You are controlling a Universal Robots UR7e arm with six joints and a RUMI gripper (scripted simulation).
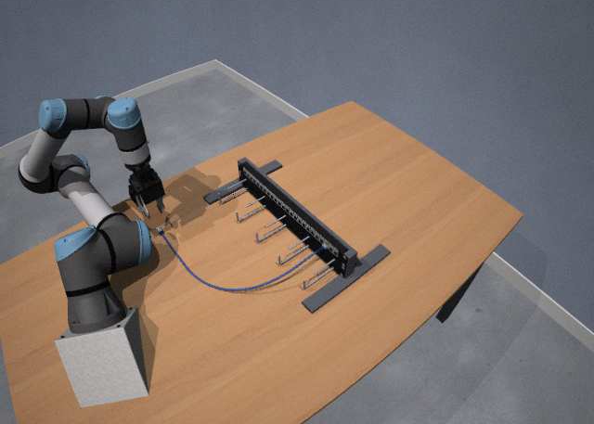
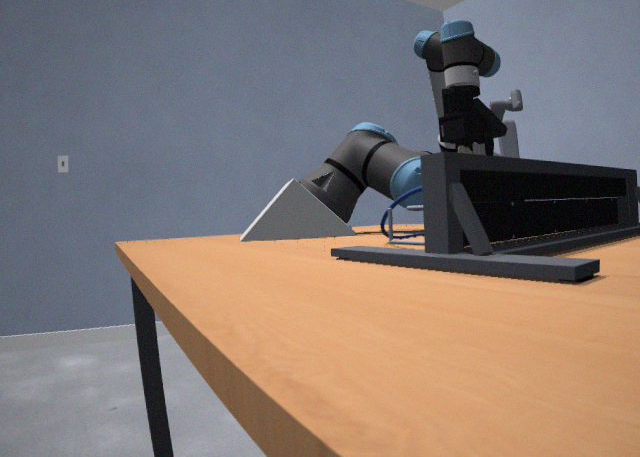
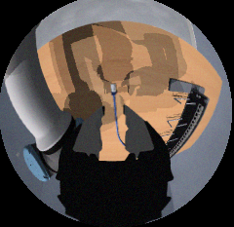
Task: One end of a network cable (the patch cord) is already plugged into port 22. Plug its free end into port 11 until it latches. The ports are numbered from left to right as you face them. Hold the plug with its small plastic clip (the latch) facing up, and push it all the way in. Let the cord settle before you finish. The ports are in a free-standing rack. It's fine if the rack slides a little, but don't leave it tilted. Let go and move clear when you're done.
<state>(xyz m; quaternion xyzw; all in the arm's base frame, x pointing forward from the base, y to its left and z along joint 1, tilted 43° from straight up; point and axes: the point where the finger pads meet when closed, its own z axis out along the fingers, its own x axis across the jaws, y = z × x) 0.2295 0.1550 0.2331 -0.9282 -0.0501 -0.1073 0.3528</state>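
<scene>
The free plug of the blue patch cord lies on the table near the arm. Which way its latch faces is too small to tell. My gripper is partly open and empty, pointing down above the table close to the plug. In the wrist view the plug shows just beyond the gap between the fingertips. The cord's other end sits in a port near the right end of the rack. The rack stands upright on its two feet. In the exterior view the rack hides the fingertips.
Several metal cable hooks stick out from the rack's port side, toward the arm. The cord curves across the table below the hooks' outer ends. The arm's white base block stands at the table's near left side.
</scene>
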